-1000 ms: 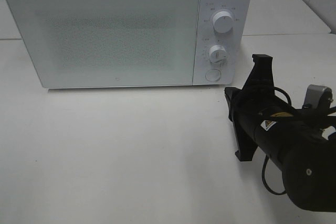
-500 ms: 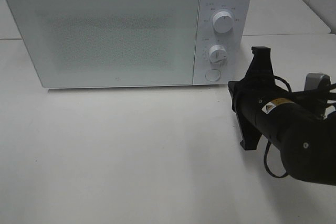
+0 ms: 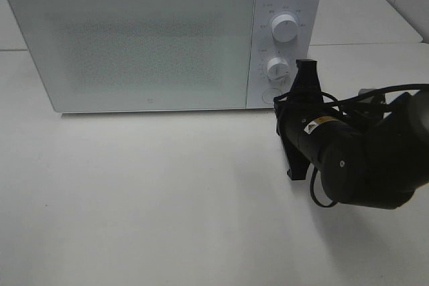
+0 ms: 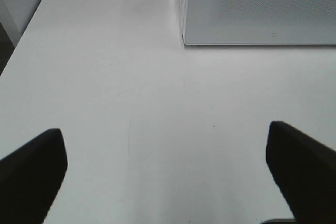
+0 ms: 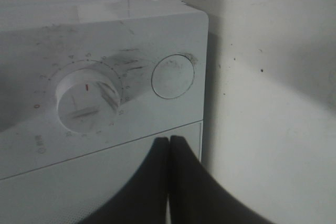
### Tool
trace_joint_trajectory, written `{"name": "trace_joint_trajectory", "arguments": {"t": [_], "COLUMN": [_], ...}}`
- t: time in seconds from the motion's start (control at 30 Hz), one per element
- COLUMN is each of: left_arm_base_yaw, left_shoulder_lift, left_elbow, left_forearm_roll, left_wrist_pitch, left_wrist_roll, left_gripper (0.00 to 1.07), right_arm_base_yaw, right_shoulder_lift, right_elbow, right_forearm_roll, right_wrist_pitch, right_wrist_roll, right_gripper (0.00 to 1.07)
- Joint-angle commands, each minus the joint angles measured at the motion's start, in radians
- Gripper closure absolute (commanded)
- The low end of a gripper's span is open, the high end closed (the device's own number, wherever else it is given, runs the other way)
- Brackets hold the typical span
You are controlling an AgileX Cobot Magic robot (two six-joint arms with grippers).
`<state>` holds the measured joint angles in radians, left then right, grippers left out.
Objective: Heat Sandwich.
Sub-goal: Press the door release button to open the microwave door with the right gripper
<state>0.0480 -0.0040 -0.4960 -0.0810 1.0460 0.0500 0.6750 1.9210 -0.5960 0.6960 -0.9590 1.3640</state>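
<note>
On white tabletop point(image 3: 167, 199), facing shut microwave point(image 3: 147, 45): aiming right pincer point(image 5: 169, 141), pinched closed and holding nothing, at round button point(image 5: 172, 76); hanging left pincer point(image 4: 164, 129) wide open, empty; seeing no sandwich anywhere; judging it light, squashy, needing gentle grip across both slices

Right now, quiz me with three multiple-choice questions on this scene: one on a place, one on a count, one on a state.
1. Where is the right gripper?
A) in front of the microwave's control panel
B) far off to the left
C) above its roof
2. How many knobs does the panel have?
A) one
B) two
C) four
3. The door is:
A) shut
B) ajar
C) wide open

Answers: A, the wrist view shows the panel's button close ahead; B, one knob sits above the other; A, the door lies flush with the front.
</note>
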Motion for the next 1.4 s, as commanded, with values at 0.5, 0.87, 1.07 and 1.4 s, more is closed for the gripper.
{"name": "trace_joint_trajectory", "arguments": {"t": [0.5, 0.87, 1.07, 1.4], "left_arm_base_yaw": [-0.006, -0.006, -0.006, -0.006], "left_shoulder_lift": [-0.024, -0.024, -0.024, -0.024], "left_elbow": [0.002, 0.002, 0.002, 0.002], "left_forearm_roll": [-0.008, -0.008, -0.008, -0.008], "left_wrist_pitch": [-0.010, -0.010, -0.010, -0.010], "left_wrist_roll": [0.000, 0.000, 0.000, 0.000], "left_gripper": [0.09, 0.09, 0.09, 0.09], "right_arm_base_yaw": [-0.118, -0.130, -0.153, -0.153], "right_shoulder_lift": [0.114, 0.166, 0.186, 0.189], "right_elbow": [-0.172, -0.227, -0.265, -0.270], "right_forearm_roll": [-0.117, -0.119, -0.122, -0.107], "right_wrist_pitch": [0.085, 0.106, 0.108, 0.021], "right_wrist_roll": [0.013, 0.027, 0.020, -0.001], "right_gripper": [1.07, 1.07, 1.07, 1.07]}}
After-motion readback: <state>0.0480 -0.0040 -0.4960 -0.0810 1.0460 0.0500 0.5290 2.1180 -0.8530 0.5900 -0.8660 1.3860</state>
